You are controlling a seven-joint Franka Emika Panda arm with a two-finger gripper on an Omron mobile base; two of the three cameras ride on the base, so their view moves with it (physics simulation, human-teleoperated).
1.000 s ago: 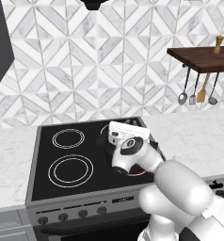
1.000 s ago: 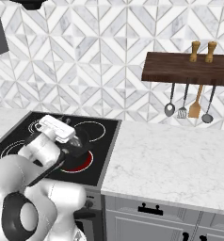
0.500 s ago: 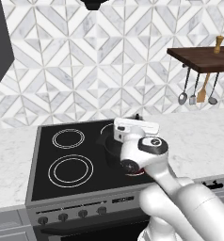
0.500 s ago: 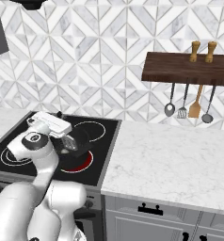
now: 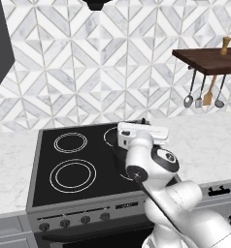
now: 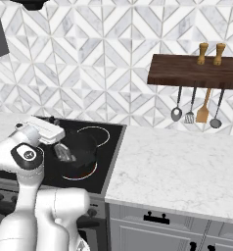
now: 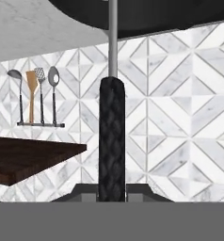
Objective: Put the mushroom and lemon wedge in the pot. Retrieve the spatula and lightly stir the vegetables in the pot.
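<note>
The arm has swung upright, and the end effector (image 6: 64, 153) stays clamped on the spatula (image 7: 111, 141), head down in the pot (image 6: 81, 153) on the stove: stirring looks underway.

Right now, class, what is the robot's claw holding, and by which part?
The claw is shut on the spatula, gripping its black handle.
</note>
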